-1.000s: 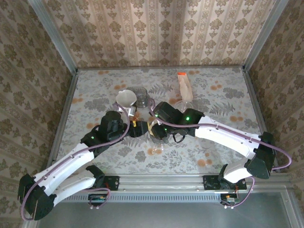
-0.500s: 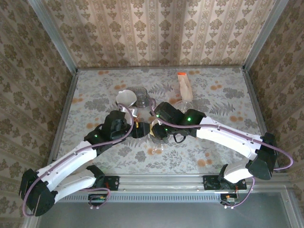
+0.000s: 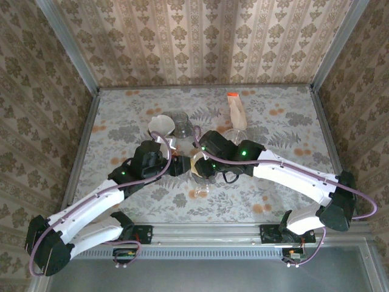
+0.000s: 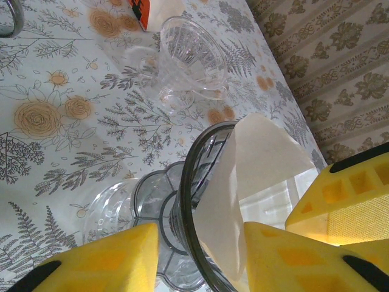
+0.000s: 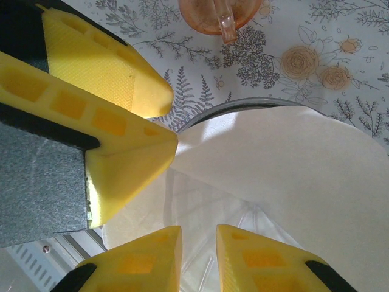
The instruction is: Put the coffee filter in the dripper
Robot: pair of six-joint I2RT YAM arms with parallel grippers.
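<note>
1. Since the earlier frame: L gripper (image 4: 200, 234) has slid in toward the dripper (image 4: 188, 207) and its jaws have narrowed. R arm barely shifted.
2. Nearest, on the arms' side of the dripper: a colourless clear piece (image 5: 214, 9) lies on the table (image 3: 285, 121).
3. At the dripper, L side: L jaws stand one on each side of the dripper's wall, up by its rim. Can't tell if they're pressing yet or just bracketing it.
4. At the dripper, R side: R gripper (image 5: 199, 236) has its jaws drawn nearly together, w/ the paper's wall running into the slit btwn them. Reads as a pinch on the paper.
5. Coffee filter (image 4: 261, 164) sits inside the dripper but cocked. One flap stands up above the rim on the R-gripper side, not flush w/ the cone.
6. Step in hand, my guess: seating the paper, late in the task, w/ L steadying the dripper.
7. Next prob. needs L to hold firm while R pushes the raised flap down to the wall, then lets go w/o dragging it out.
8. Beyond the dripper: a second clear dripper (image 4: 189, 58), a glass server (image 3: 180, 123), a spare filter (image 3: 161, 126) beside it, and farthest a filter pack (image 3: 236, 109).
</note>
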